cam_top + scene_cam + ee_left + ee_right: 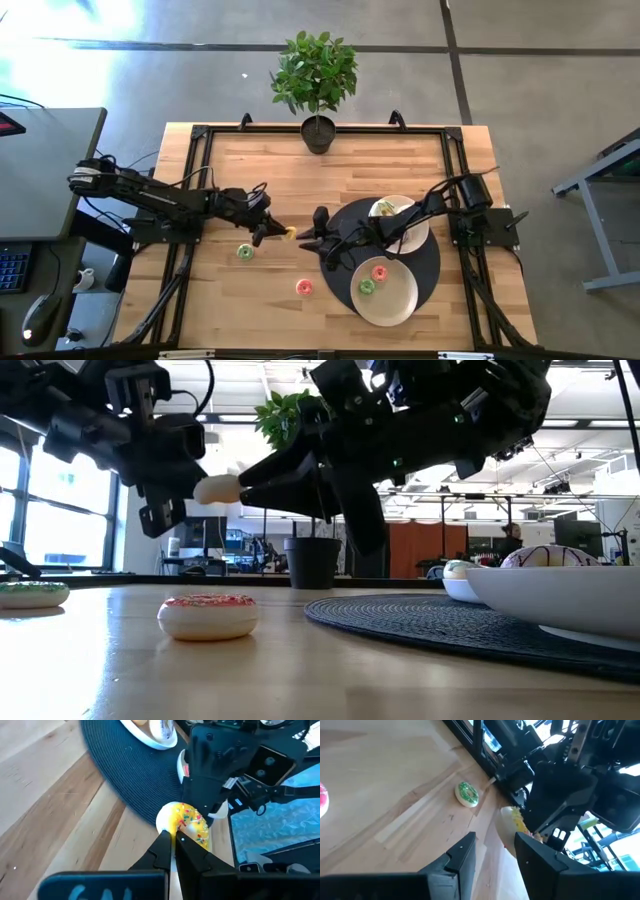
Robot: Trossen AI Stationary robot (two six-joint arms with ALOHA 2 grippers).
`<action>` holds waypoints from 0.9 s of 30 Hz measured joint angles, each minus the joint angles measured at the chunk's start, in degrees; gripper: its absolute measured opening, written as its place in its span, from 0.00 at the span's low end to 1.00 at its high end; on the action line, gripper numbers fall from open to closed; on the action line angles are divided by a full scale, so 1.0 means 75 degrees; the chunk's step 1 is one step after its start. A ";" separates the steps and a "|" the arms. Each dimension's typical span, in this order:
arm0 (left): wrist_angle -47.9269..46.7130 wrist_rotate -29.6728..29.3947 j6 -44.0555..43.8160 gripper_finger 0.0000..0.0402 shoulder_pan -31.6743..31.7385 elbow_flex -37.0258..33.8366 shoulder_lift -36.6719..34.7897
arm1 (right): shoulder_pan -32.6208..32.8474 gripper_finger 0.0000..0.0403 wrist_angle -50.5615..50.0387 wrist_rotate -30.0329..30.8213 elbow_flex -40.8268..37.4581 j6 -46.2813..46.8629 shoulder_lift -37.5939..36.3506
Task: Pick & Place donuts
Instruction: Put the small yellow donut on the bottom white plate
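Observation:
My left gripper (272, 233) is shut on a yellow-frosted donut (290, 234) and holds it in the air over the middle of the table. My right gripper (312, 236) faces it from the table's right, open, with its fingers (465, 851) just short of the donut (512, 822). A green donut (245, 252) and a pink one (304, 288) lie flat on the wood. On the near white plate (398, 300) lie a pink donut (380, 272) and a green donut (366, 287). More donuts (385, 208) sit on the far plate (412, 232). My left gripper pinches the yellow donut's rim (176, 826) between its two fingers (162, 847). The fingers come level from the table's left. The donut (218, 488) is lifted clear of the table and sticks out past the fingertips toward my right gripper. Whether my right gripper (250, 485) touches it, I cannot tell.
A dark round woven mat (345, 215) lies under both plates on the table's right half. A potted plant (317, 80) stands at the far edge. A black frame (195, 140) runs around the table. Bare wood lies toward the far left and the near left.

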 joint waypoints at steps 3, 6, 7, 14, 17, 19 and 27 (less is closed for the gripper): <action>-0.0017 0.0067 -0.0004 0.02 0.0004 0.0036 0.0075 | 0.0000 0.33 0.0062 0.0123 0.0000 -0.0096 0.0000; -0.0010 0.0174 -0.0063 0.02 0.0006 0.0042 0.0195 | 0.0003 0.33 0.0147 0.0202 0.0001 -0.0428 0.0000; 0.0007 0.0188 -0.0067 0.02 0.0003 0.0042 0.0305 | 0.0000 0.33 0.0210 0.0202 0.0001 -0.0508 0.0000; 0.0793 0.0431 -0.0199 0.02 0.0003 0.0042 0.0797 | 0.0000 0.33 0.0336 0.0104 0.0003 -0.0539 0.0000; 0.1212 0.0584 -0.0205 0.02 0.0003 0.0042 0.0915 | 0.0000 0.33 0.0236 -0.0095 0.0003 -0.0541 0.0000; 0.1261 0.0631 -0.0203 0.02 0.0003 0.0042 0.0914 | 0.0000 0.33 0.0281 -0.0128 0.0003 -0.0539 0.0000; 0.0682 0.0493 -0.0055 0.02 0.0006 0.0047 0.0914 | 0.0054 0.33 0.0298 -0.0140 0.0003 -0.0539 0.0000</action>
